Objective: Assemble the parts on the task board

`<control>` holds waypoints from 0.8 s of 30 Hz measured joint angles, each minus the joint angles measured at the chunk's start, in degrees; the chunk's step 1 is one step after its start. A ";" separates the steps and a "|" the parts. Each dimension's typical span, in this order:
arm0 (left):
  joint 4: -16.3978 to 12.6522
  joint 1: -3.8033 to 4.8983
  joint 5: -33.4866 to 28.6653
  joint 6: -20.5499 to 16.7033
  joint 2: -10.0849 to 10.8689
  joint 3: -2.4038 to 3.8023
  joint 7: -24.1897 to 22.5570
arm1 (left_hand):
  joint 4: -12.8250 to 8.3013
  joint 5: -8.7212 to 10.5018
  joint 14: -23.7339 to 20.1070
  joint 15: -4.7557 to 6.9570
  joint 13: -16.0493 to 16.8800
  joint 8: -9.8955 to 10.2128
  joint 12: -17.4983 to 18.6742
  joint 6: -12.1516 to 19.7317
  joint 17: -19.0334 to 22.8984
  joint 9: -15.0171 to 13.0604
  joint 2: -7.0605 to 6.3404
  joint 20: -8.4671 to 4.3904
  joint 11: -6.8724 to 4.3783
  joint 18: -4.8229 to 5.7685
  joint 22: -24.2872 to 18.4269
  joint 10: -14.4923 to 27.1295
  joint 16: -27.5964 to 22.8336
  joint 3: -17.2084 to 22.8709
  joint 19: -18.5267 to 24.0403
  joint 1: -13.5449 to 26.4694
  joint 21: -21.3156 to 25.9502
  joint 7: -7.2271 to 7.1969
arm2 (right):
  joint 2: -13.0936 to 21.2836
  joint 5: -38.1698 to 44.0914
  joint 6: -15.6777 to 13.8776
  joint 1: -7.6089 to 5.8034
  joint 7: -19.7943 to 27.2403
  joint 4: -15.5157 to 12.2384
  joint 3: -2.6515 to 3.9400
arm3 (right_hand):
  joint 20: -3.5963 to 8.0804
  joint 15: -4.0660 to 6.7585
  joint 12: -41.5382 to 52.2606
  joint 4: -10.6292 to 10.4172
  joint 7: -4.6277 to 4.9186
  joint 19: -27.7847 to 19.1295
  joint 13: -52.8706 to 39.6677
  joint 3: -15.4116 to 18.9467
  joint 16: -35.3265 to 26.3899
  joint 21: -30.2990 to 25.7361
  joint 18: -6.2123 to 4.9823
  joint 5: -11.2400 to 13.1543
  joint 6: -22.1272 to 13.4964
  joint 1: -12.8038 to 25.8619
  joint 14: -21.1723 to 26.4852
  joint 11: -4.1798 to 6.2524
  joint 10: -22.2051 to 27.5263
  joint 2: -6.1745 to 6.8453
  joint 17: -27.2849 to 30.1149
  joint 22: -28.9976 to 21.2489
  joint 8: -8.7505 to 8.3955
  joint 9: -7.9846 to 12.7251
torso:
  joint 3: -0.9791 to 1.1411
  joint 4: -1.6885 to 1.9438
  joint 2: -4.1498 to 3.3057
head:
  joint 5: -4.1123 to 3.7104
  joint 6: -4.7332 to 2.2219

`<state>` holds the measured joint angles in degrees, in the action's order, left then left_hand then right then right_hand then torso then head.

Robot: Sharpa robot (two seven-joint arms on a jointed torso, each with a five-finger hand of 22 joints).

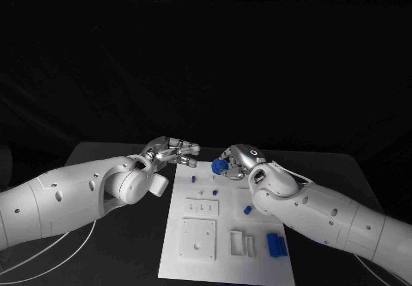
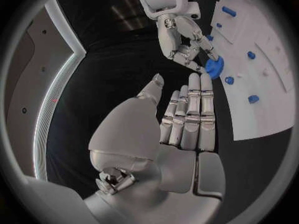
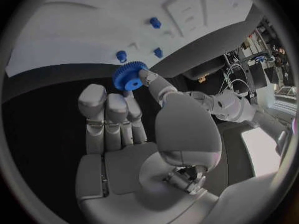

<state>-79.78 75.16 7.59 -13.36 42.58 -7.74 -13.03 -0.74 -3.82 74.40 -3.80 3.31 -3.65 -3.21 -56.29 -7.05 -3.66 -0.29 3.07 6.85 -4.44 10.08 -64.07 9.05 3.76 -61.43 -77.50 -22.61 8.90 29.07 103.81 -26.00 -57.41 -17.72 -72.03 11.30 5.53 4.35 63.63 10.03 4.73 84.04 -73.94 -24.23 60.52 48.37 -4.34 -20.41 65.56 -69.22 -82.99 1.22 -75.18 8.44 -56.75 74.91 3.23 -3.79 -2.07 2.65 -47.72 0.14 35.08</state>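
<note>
One black table (image 1: 112, 158) bears the white task board (image 1: 258, 265).

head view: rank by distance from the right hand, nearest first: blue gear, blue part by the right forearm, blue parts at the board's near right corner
1. Blue gear: pinched in the right hand itself, over the task board's far end.
2. Blue part by the forearm: mid-board, right side.
3. Blue corner parts: near right corner, farthest.

A black table (image 1: 112, 156) carries the white task board (image 1: 225, 262) at its middle.
</note>
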 measured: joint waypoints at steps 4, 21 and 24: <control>0.00 0.00 0.01 0.00 -0.08 0.00 0.02 | 0.00 0.00 0.00 0.00 0.00 0.00 0.00 0.00 0.00 0.00 0.00 0.00 0.00 0.00 0.00 0.00 0.00 0.00 0.00 0.00 0.00 0.00 | -1.32 0.39 -0.18 0.20 -0.02 0.89 -0.44 | 0.00 -0.01 0.00 -0.06 0.00 0.00 0.00 -0.06 0.00 0.00 0.00 0.00 0.01 0.00 -0.01 0.00 0.00 0.01 0.00 0.00 -0.03 0.00 | -0.02 0.10 -0.04 | -0.02 -0.01; 0.06 0.00 0.03 0.01 -0.22 0.00 0.08 | 0.00 0.00 0.00 0.00 0.00 0.00 0.00 0.00 0.00 0.00 0.00 0.00 0.00 0.00 0.00 0.00 0.00 0.00 0.00 0.00 0.00 0.00 | -5.64 1.67 -0.21 0.46 -0.05 6.16 -2.51 | 0.00 -0.03 -0.27 -0.24 -0.04 0.00 0.01 0.11 -0.24 -0.01 0.00 0.44 0.19 0.09 -0.02 -0.10 -0.09 0.11 0.20 0.00 0.26 0.00 | 0.02 -0.02 -0.04 | -0.10 0.13; 0.08 0.00 0.04 0.03 -0.25 0.00 0.09 | 0.00 0.00 0.00 0.00 0.00 0.00 0.00 0.00 0.00 0.00 0.00 0.00 0.00 0.00 0.01 0.00 0.00 0.00 0.00 0.00 0.00 0.00 | -6.05 1.81 -0.21 0.50 -0.06 7.30 -2.79 | 0.00 -0.03 -0.27 -0.24 -0.04 0.00 0.01 0.11 -0.24 -0.01 0.00 0.45 0.20 0.09 -0.02 -0.10 -0.10 0.11 0.20 0.00 0.25 0.00 | 0.06 -0.03 -0.05 | -0.02 0.13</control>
<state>-79.70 75.17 7.62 -13.33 42.32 -7.74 -12.94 -0.74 -3.82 74.40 -3.80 3.31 -3.65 -3.21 -56.29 -7.05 -3.66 -0.29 3.06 6.85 -4.44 10.08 -64.07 9.05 3.76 -61.43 -77.50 -22.61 8.90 23.02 105.62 -26.21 -56.91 -17.78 -64.73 8.50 5.53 4.31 63.35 9.80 4.69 84.04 -73.92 -24.12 60.28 48.36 -4.34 -19.96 65.76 -69.13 -83.01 1.12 -75.27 8.55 -56.55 74.91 3.49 -3.79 -2.01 2.61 -47.77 0.12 35.22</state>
